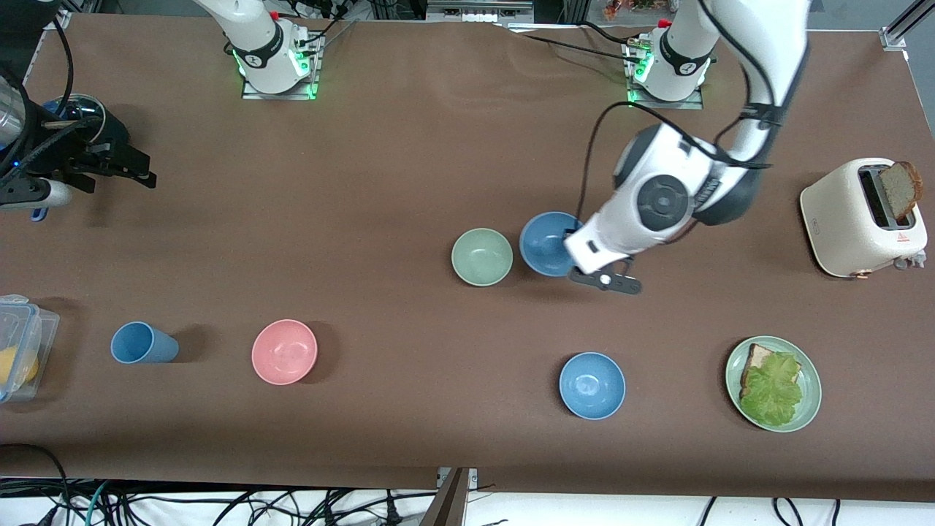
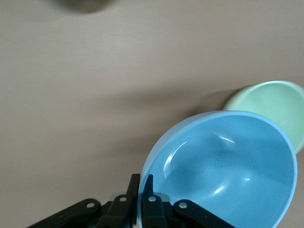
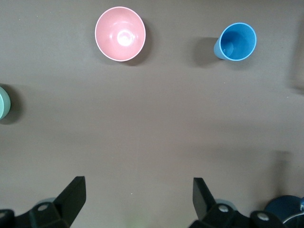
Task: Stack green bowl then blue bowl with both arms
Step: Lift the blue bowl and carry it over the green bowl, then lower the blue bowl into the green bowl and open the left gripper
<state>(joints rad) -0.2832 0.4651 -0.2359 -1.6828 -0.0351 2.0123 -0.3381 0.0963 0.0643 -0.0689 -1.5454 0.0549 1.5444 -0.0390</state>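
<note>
The green bowl (image 1: pixel 481 256) stands upright and empty mid-table. It also shows in the left wrist view (image 2: pixel 280 107). My left gripper (image 1: pixel 575 247) is shut on the rim of a blue bowl (image 1: pixel 544 243), one finger inside and one outside. It holds the bowl tilted, well above the table, right beside the green bowl toward the left arm's end. In the left wrist view the gripper (image 2: pixel 142 183) pinches the blue bowl (image 2: pixel 223 171), whose rim overlaps the green one. A twin blue bowl (image 1: pixel 592 385) sits nearer the front camera. My right gripper (image 1: pixel 139 172) (image 3: pixel 138 187) waits open and empty at the right arm's end.
A pink bowl (image 1: pixel 284 351) and a blue cup (image 1: pixel 142 343) lie toward the right arm's end, with a clear container (image 1: pixel 22 351) at the table edge. A toaster (image 1: pixel 862 219) and a green plate (image 1: pixel 811 394) with bread and lettuce stand at the left arm's end.
</note>
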